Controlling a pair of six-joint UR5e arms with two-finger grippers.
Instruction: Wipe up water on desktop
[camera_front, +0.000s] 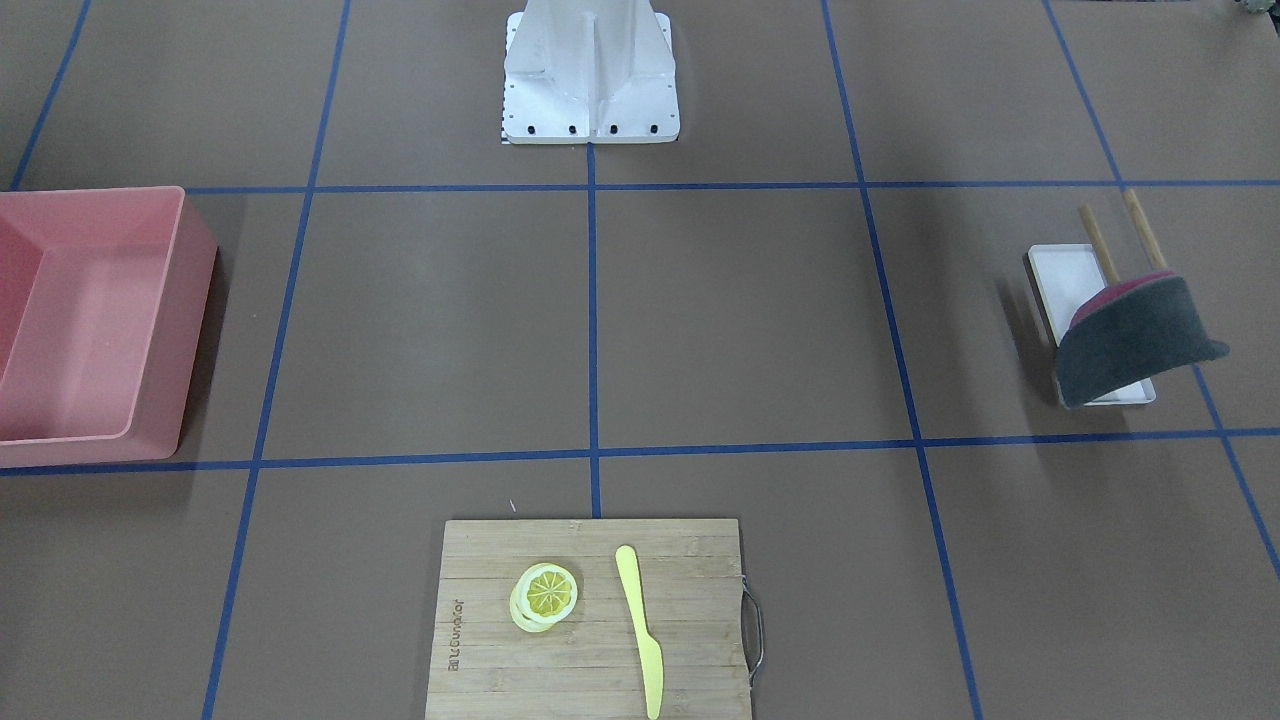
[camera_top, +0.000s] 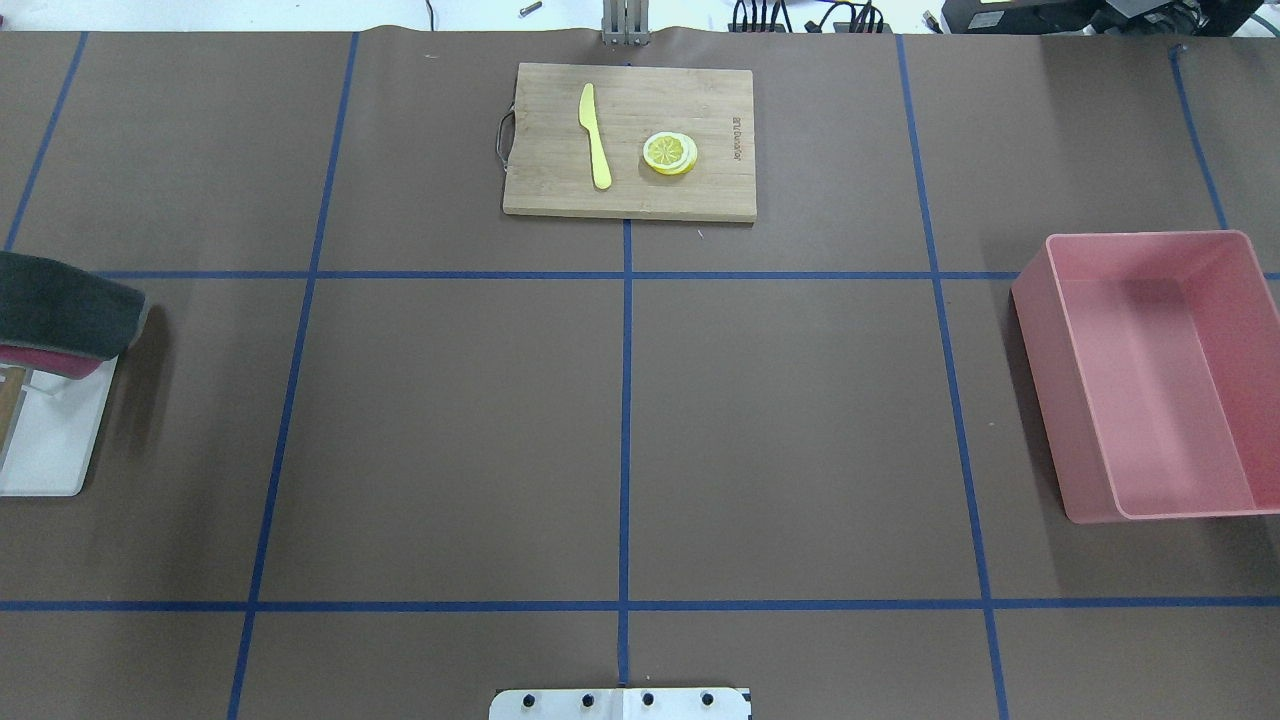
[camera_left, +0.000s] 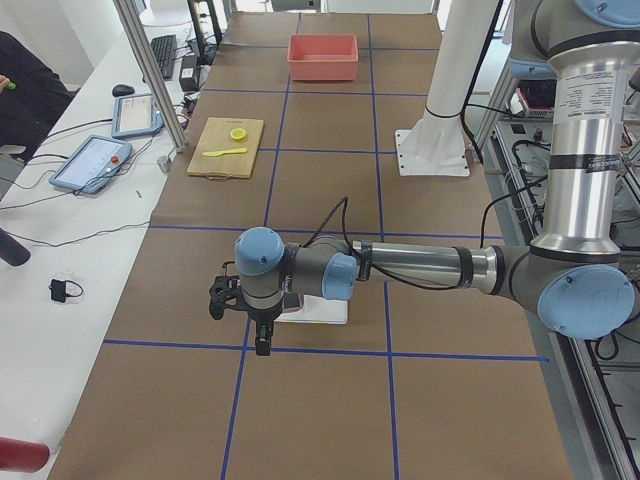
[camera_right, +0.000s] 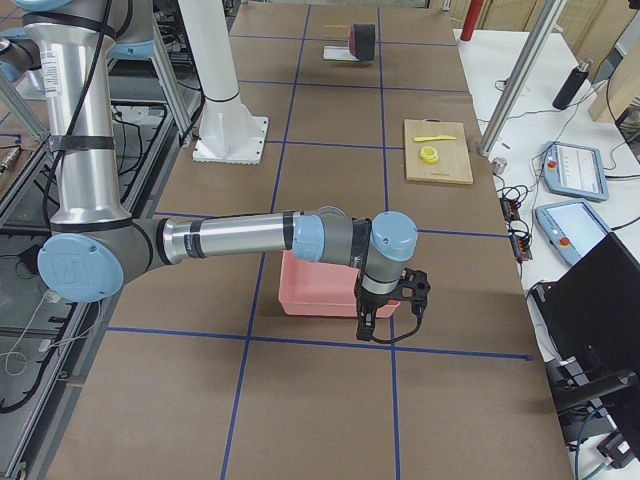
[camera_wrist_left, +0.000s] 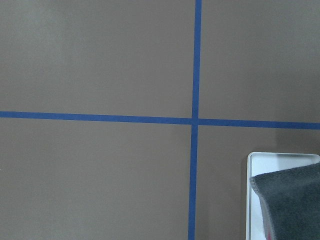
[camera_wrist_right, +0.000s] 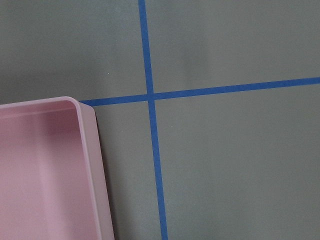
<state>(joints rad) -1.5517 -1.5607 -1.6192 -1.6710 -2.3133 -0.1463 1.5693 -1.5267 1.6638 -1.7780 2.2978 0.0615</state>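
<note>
1. Nearest me is the robot's white base plate (camera_top: 620, 703), sitting at the near edge on the centre tape line.
2. The brown tabletop (camera_top: 800, 420) spreads out from there across the whole working area, crossed by blue tape lines (camera_top: 626, 450) in big rectangles.
3. Out at the robot's left, the left pincer (camera_left: 262, 348) hangs fingers-down over the tabletop by a tape crossing. I only see it from the side, so I can't tell if it's released or clenched.
4. Just beside it there's a white tray (camera_top: 50, 450). A grey cloth (camera_top: 60, 305) is draped over a red one (camera_top: 50, 362), and both hang on two wooden rods (camera_front: 1098, 243) rising from the tray.
5. Over on the right, the right pincer (camera_right: 366, 330) points down beside the corner of the pink bin (camera_top: 1065, 400). Again it's a side view only, so I can't tell its grip.
6. Farthest away, at the far edge, is a bamboo cutting board (camera_top: 560, 190). A yellow knife (camera_top: 595, 135) lies on it, with stacked lemon slices (camera_top: 670, 153) lying apart from the knife.
</note>
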